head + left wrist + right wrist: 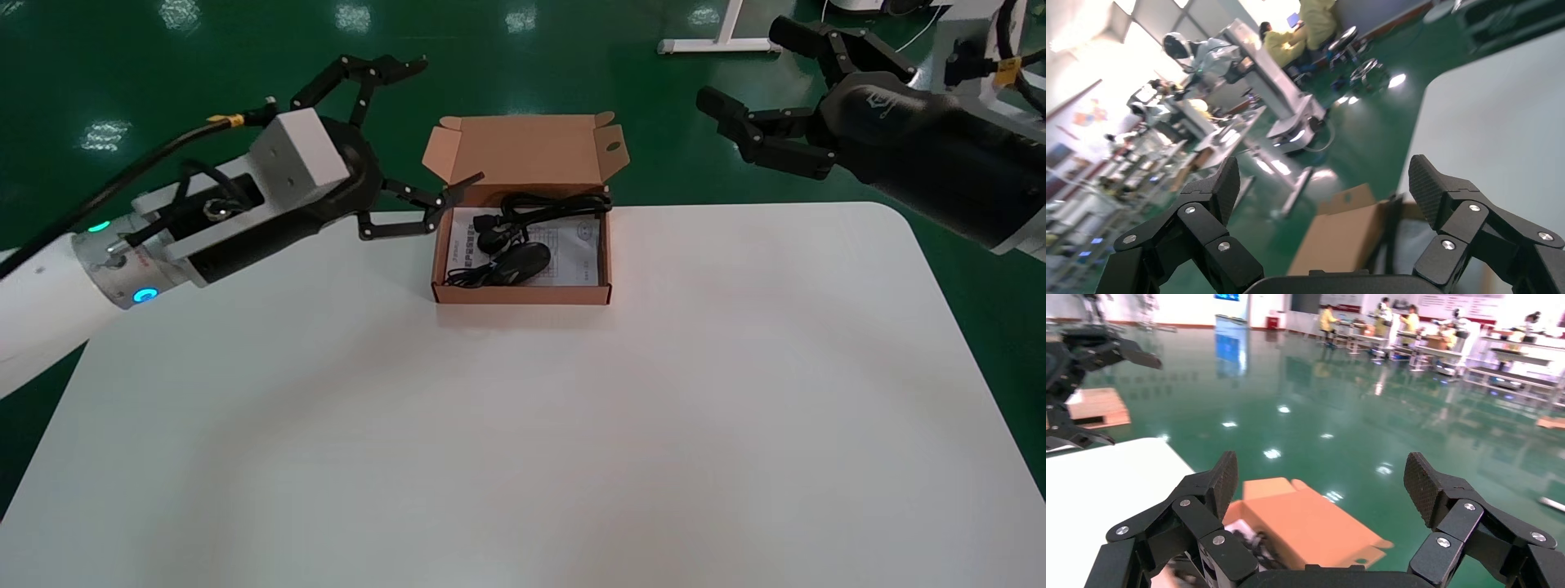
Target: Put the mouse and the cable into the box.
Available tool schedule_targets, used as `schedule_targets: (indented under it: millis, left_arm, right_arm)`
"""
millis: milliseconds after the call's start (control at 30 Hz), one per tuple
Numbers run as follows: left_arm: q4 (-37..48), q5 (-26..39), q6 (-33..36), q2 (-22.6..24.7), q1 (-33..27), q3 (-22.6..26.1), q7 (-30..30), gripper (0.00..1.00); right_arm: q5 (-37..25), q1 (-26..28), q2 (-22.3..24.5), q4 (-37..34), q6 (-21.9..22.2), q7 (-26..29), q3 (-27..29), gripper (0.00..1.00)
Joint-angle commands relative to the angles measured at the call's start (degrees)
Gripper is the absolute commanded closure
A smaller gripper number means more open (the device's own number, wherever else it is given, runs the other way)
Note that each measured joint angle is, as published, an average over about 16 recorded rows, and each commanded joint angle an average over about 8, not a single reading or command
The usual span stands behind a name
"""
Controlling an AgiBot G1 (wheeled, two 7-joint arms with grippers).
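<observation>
Mouse (523, 261) and cable (547, 208) both lie inside the open box (523, 296) at the table's (572, 425) far middle, so packing looks complete, left gripper (441, 122) hovering wide-jawed just left of it, right gripper (745, 65) wide-jawed, raised far right.

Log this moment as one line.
mouse, cable: in cardboard box, lid open | left gripper: open, beside box | right gripper: open, raised right of box
</observation>
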Motion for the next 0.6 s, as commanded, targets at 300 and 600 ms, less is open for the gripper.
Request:
schedule_targets:
  millis: [300, 600]
  left_arm:
    - [-5.72, -4.56, 7.92, -6.39, 3.14, -0.22, -14.82, 0.00]
    - [-10.68, -8.51, 14.79, -11.93, 5.87, -0.41, -27.67, 0.00]
  right_arm:
    - [2.31, -5.35, 4.82, 12.19, -3.88, 7.93, -0.42, 0.00]
    - [4.32, -10.00, 8.99, 22.75, -7.25, 14.81, -0.78, 0.00]
